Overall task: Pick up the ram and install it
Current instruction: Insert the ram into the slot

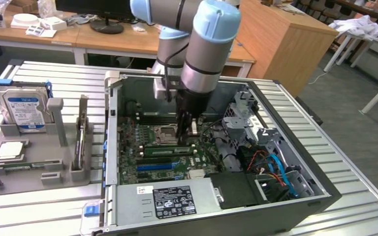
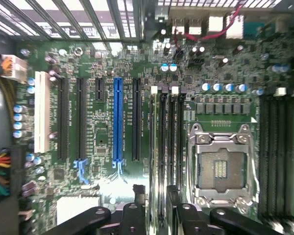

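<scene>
The ram (image 1: 166,150) is a narrow green stick lying along a memory slot beside the empty processor socket (image 1: 165,133), inside the open computer case (image 1: 307,196). My gripper (image 1: 192,132) reaches straight down into the case at the stick's end toward the exterior view's right. In the wrist view the ram (image 2: 156,147) runs edge-on along the outermost slot, with the socket (image 2: 220,166) beside it. The gripper (image 2: 155,215) has its two black fingers close together on either side of the stick. How deep the stick sits in the slot is unclear.
A grey tray (image 1: 38,172) at the exterior view's left holds a silver hard drive with a blue label (image 1: 23,108) and a square silver processor chip (image 1: 10,150). A drive cage and cables (image 1: 267,162) crowd the case's right; a power supply (image 1: 169,199) sits at its front.
</scene>
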### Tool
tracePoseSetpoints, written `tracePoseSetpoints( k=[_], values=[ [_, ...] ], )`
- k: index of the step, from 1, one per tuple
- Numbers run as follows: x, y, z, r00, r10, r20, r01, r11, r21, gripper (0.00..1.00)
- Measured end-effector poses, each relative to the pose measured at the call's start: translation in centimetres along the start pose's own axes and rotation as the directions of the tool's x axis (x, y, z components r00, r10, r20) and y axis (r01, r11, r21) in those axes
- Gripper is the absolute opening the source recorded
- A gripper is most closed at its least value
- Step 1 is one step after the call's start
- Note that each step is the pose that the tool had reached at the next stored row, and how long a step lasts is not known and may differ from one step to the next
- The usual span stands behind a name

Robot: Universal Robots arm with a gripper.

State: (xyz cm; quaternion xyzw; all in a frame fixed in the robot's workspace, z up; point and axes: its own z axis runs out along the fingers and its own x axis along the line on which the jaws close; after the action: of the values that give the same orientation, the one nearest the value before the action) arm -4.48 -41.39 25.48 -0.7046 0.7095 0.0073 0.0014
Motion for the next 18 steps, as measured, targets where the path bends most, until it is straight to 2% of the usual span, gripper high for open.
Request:
tracePoseSetpoints(
  k=[6, 18],
  values=[
    [0.0, 0.02, -2.00, 1.0000, 0.000, -0.0001, 0.000, 1.0000, 0.0000, 0.31],
    [-0.1, 0.06, -7.40, 1.0000, 0.000, 0.0000, 0.000, 1.0000, 0.0000, 0.31]
  ],
)
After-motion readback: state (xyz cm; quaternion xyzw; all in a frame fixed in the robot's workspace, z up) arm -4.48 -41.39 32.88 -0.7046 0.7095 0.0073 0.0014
